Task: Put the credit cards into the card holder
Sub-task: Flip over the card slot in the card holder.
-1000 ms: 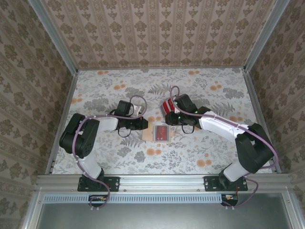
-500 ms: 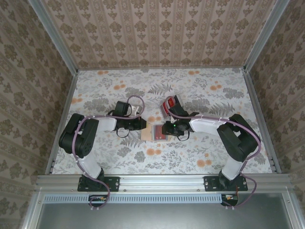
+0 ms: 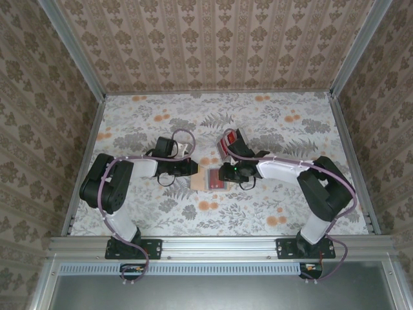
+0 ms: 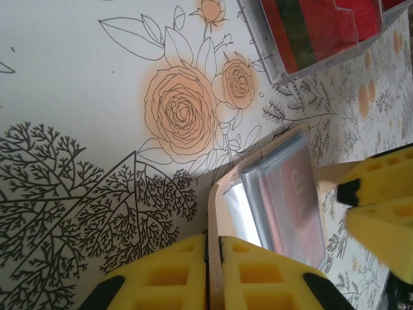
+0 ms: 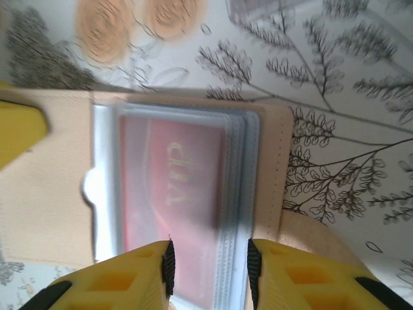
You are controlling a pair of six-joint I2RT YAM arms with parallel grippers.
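Right gripper (image 3: 222, 173) now down from card box (image 3: 229, 143) onto card holder (image 3: 213, 179): insertion step, likely.
Holder at table (image 3: 277, 123) centre, box at its 1 o'clock; left gripper (image 4: 213, 248) jaws clamp the tan flap; right jaws slightly apart over sleeved red card (image 5: 171, 187), grip unclear.

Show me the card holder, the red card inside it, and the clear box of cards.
card holder (image 5: 45, 213), right wrist view, tan inner flap.
red card (image 5: 168, 194), right wrist view, its middle, under the sleeve.
clear box (image 4: 271, 57), left wrist view, its transparent side wall.
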